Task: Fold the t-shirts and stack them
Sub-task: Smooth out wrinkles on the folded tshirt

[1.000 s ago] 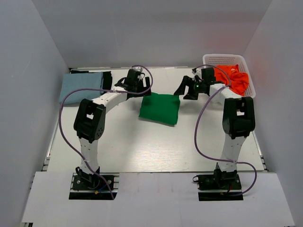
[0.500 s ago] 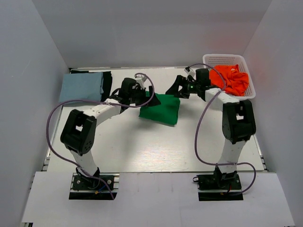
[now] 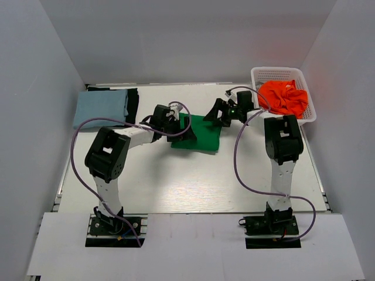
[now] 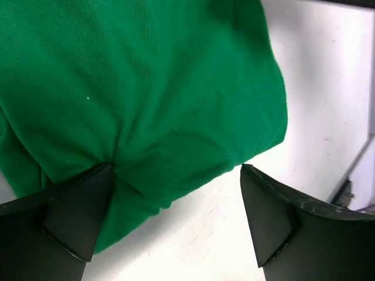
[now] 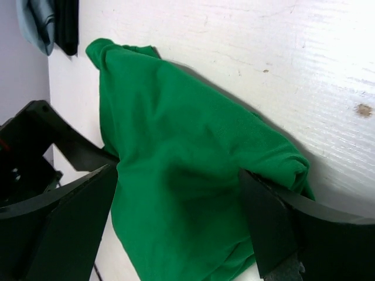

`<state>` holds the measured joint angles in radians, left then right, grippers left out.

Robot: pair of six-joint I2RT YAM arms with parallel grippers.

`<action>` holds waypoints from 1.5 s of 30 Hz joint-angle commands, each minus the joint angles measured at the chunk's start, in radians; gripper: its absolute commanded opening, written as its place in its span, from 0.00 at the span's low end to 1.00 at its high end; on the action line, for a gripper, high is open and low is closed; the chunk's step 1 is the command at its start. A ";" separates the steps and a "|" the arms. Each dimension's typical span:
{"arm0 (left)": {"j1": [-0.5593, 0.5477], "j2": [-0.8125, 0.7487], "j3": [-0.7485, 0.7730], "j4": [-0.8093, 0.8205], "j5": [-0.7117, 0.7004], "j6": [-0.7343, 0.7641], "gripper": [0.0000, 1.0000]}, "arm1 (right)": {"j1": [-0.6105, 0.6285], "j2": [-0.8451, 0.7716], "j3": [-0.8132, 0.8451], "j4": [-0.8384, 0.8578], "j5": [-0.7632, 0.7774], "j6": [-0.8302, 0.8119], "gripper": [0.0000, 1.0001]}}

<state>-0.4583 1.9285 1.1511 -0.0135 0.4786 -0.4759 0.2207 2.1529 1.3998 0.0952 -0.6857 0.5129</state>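
- The folded green t-shirt (image 3: 205, 136) is straddled at its left edge by the left gripper (image 4: 173, 175), jaws spread apart.
- Its far side is bracketed by the right gripper (image 5: 176, 172), jaws likewise parted.

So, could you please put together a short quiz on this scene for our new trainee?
1. True or false: the orange t-shirt lies in the white basket.
2. What lies between the fingers of the left hand and the right hand? A. the orange t-shirt; B. the green t-shirt; C. the white basket.
3. Fill in: both hands are ____ (open or shut).

Key: 1 true; 2 B; 3 open.
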 commanded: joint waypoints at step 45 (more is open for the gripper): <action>0.006 -0.317 -0.070 -0.186 -0.354 0.074 1.00 | 0.082 -0.801 -0.639 -0.031 0.123 -0.096 0.90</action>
<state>-0.4603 1.6264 1.0328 -0.1448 0.2527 -0.4225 0.3077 1.4097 0.7959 0.1181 -0.6064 0.4606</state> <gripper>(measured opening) 0.997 0.904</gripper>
